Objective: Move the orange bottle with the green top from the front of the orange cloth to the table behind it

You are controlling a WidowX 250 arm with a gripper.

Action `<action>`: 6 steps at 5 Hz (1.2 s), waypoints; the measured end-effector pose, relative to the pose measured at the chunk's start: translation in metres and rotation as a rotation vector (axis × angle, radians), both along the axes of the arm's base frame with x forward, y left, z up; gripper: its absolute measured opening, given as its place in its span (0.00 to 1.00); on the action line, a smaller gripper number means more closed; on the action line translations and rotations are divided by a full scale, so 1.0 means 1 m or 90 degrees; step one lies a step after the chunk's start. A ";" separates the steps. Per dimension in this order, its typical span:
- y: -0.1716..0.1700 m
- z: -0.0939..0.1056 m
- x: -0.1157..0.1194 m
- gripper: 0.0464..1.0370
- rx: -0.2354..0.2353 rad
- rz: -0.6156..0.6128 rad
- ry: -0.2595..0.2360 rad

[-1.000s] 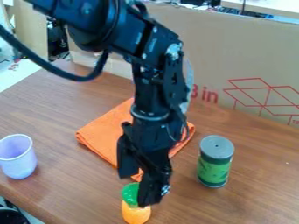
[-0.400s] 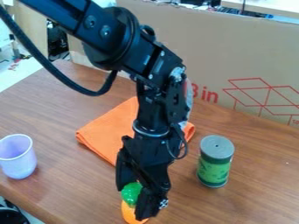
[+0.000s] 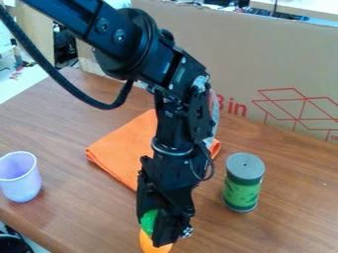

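The black gripper point(image 3: 152, 231) hangs low at the bottom centre of the camera view, shut on the green top of an orange object point(image 3: 155, 245). One finger is on the left of the green top and the other covers its right side. The orange lower part shows beneath the fingers, near the table's front edge. Whether its base touches the table I cannot tell.
Behind the gripper lies a folded orange cloth point(image 3: 123, 148). A green can with a grey lid point(image 3: 243, 182) stands to the right, a pale purple cup point(image 3: 20, 176) at the far left. A cardboard panel point(image 3: 277, 69) rises along the back.
The gripper has come down, onto the green top. Its fingers have drawn together around it. The cloth, can and cup have stayed put.
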State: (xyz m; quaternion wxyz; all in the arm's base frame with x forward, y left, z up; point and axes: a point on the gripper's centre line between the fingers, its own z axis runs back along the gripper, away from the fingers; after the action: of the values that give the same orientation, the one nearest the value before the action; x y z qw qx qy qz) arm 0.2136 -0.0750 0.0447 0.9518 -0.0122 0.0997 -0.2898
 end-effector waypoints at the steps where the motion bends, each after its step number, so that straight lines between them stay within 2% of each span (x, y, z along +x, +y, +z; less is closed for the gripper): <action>1: -0.004 0.028 0.016 0.60 -0.050 -0.005 -0.062; 2: 0.007 0.060 0.037 0.60 -0.078 0.030 -0.119; 3: 0.047 0.084 0.064 0.60 -0.098 0.115 -0.165; 4: 0.104 0.084 0.086 0.60 -0.084 0.216 -0.171; 5: 0.146 0.081 0.105 0.60 -0.060 0.283 -0.181; 6: 0.180 0.066 0.114 0.60 -0.026 0.328 -0.162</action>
State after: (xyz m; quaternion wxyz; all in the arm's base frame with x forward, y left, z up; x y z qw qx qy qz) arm 0.3276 0.1046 0.1103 0.9985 -0.0201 -0.0331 -0.0397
